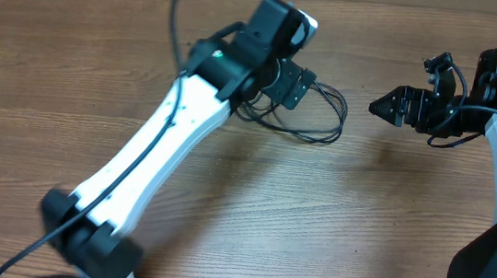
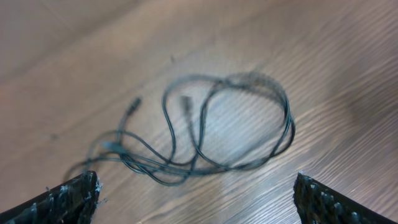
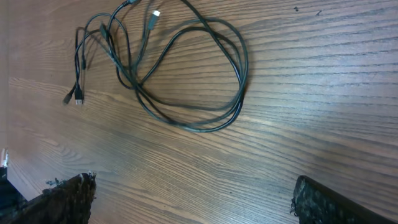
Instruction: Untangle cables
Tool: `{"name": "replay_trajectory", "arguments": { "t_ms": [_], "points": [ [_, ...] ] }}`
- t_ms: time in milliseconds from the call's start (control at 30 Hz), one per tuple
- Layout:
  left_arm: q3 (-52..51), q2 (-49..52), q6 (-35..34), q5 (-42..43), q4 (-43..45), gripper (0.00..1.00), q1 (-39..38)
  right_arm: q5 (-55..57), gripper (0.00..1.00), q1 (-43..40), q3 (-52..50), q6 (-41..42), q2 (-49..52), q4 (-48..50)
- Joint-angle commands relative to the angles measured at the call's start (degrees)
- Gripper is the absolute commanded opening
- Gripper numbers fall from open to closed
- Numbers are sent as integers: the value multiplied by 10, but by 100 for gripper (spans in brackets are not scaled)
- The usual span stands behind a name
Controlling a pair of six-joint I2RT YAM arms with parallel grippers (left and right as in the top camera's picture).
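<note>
Overhead: the thin black cables with small plug ends lie in a loose bundle on the brown wood-grain table, just above frame centre. The left gripper on its white arm hangs over the bundle's left part and hides it. The right gripper sits to the right of the bundle, apart from it and pointing at it. Left wrist view: the cables fill mid-frame as one wide double loop on the right, with crossed strands and two short plug ends on the left. The picture is soft. The left gripper stands spread wide, its black textured fingers in the bottom corners with nothing between them. Right wrist view: the cables lie in the upper half of the frame, loop to the right, knot of crossings and plugs to the upper left. The right gripper is likewise spread and empty. Judgement: the left arm is on the move, and the tangle is not yet undone. The next move calls for picking out one strand or plug end at the crossings, closing on that alone, and drawing it clear while the other arm holds the loop.
</note>
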Motion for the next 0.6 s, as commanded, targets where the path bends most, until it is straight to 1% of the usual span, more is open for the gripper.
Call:
{"name": "replay_trajectory", "arguments": {
  "t_ms": [0, 67, 200, 367, 400, 433, 567],
  "points": [
    [10, -66, -6, -43, 0, 100, 6, -7, 100, 1, 1, 3, 0, 3],
    [10, -76, -6, -79, -12, 100, 7, -21, 100, 7, 1, 2, 0, 0],
    [10, -76, -7, -110, -55, 99, 15, -23, 100, 29, 1, 3, 0, 1],
    [10, -75, -96, -109, -120, 100, 51, -22, 100, 65, 0, 3, 7, 12],
    [10, -75, -111, -106, -132, 100, 62, -19, 100, 70, 0, 12, 9, 13],
    [10, -75, -127, -97, -149, 100, 80, -13, 100, 76, 0, 44, 16, 17],
    [10, -75, -141, -73, -170, 100, 112, 0, 100, 85, 0, 139, 43, 23]
  ]
}}
